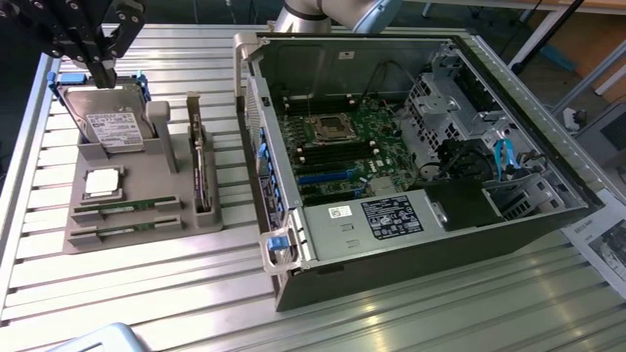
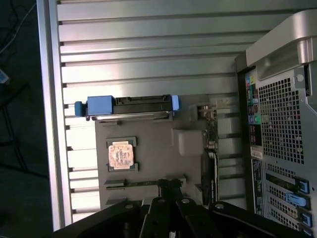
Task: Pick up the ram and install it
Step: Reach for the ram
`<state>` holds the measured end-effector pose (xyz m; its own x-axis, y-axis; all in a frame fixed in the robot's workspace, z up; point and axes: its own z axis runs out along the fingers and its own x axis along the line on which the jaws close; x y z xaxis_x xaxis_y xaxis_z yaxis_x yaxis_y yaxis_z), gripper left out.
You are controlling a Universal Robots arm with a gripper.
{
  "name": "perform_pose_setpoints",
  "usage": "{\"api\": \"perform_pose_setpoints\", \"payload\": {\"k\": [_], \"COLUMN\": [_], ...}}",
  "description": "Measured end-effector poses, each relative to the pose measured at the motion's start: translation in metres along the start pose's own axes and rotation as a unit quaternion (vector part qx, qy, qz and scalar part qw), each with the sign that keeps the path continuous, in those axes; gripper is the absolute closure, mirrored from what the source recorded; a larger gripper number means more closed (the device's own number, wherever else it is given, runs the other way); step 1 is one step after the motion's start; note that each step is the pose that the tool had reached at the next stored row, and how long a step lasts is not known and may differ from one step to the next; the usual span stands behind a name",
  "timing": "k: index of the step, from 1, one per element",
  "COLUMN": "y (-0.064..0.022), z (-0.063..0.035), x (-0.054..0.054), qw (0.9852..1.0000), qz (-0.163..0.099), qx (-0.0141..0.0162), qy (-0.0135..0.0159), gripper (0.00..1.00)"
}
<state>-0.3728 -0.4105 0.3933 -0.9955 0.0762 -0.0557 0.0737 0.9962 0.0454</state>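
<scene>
Two ram sticks, thin green boards, lie side by side in slots at the near end of a grey holder (image 1: 146,238): one ram (image 1: 127,207) and a second ram (image 1: 125,228) beside it. In the wrist view a ram (image 2: 141,183) appears as a thin strip in the holder, right by my fingertips. My gripper (image 1: 102,79) hangs high over the holder's middle, toward the ram sticks. Its black fingers are shut with nothing between them. The wrist view has the gripper (image 2: 169,187) looking straight down on the holder.
The holder also carries a square silver processor (image 1: 104,183) and an upright dark expansion card (image 1: 201,172). An open computer case (image 1: 391,242) with its motherboard (image 1: 342,150) exposed lies at the exterior view's right on the slatted metal table (image 1: 146,293).
</scene>
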Motion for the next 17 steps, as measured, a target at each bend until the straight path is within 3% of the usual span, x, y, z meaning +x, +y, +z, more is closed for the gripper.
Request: {"api": "perform_pose_setpoints", "payload": {"k": [17], "y": [-0.0206], "z": [-0.0008], "x": [-0.002], "qw": [1.0], "qz": [0.0], "qx": [0.0013], "qy": [-0.0001], "gripper": [0.9]}}
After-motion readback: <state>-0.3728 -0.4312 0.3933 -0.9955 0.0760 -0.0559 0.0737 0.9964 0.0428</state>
